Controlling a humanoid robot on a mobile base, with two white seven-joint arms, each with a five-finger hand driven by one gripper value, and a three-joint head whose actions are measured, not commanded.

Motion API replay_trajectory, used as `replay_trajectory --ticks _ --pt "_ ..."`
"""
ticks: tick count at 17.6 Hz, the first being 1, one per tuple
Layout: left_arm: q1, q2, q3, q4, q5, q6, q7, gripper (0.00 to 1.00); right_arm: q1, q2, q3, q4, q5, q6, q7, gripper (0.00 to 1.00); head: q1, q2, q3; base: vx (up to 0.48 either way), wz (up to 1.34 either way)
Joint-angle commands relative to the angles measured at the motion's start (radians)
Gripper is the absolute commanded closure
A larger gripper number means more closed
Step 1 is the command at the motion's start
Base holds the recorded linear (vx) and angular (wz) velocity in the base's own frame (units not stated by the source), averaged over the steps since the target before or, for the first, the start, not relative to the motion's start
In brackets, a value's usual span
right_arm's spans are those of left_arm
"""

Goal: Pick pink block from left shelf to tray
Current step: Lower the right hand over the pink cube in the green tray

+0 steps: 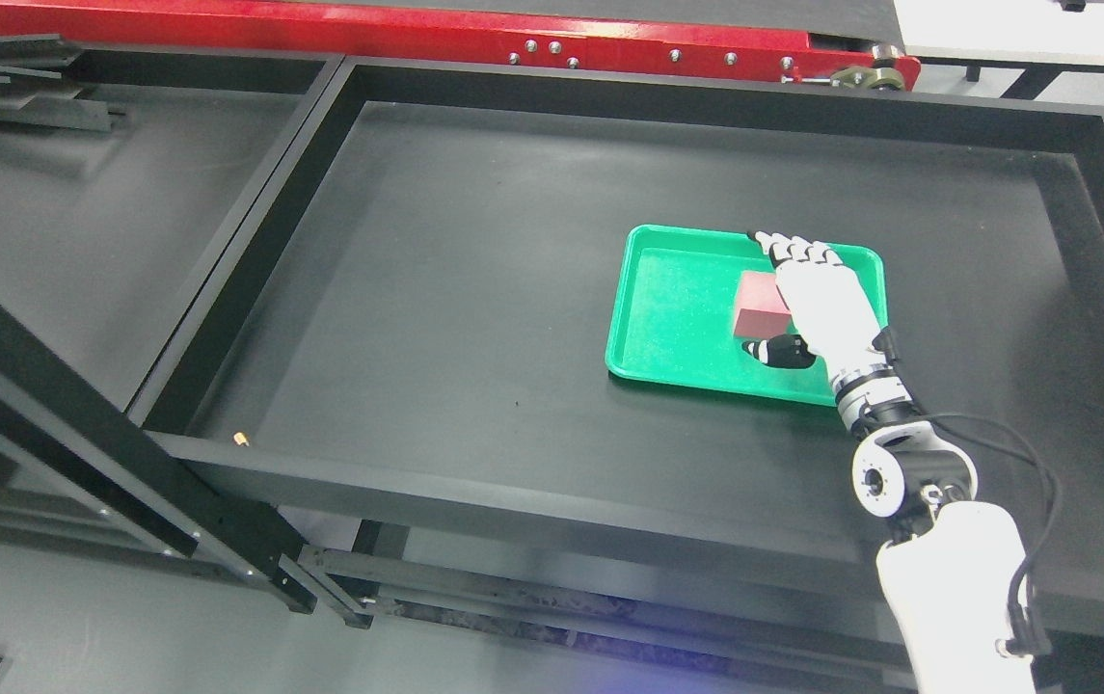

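Note:
A pinkish-red block (757, 306) lies inside the green tray (667, 318), toward the tray's right side. My right hand (769, 291) reaches in from the lower right and hovers over the block's right part. Its fingers (797, 253) stretch out flat past the block's far side. The black thumb (778, 352) sticks out just in front of the block's near face. The hand looks open, and its palm hides the block's right edge. My left arm does not show.
The tray sits on a big black shelf with a raised rim (474, 492). Another black shelf bay (79, 222) lies to the left. A black frame strut (79, 434) crosses the lower left. A red beam (513, 34) runs along the back. A small brass piece (241, 439) lies at the near left corner.

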Motion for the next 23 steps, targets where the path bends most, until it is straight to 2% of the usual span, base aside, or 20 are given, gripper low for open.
replay_trajectory --ticks 1,11,23 --pt "0.000 0.017 0.000 -0.017 0.000 -0.001 -0.001 0.00 -0.377 -0.009 0.041 0.113 0.005 0.000 -0.005 0.02 0.0000 0.000 0.000 0.091 -0.09" --pt "0.000 0.017 0.000 -0.017 0.000 0.000 -0.001 0.00 -0.485 -0.009 0.042 0.211 -0.004 0.000 0.001 0.03 0.0000 0.000 0.000 0.079 -0.05" --pt "0.000 0.017 0.000 -0.017 0.000 -0.001 -0.001 0.00 -0.573 -0.009 0.048 0.234 -0.037 -0.003 -0.018 0.05 0.0000 0.000 0.000 0.035 -0.01"
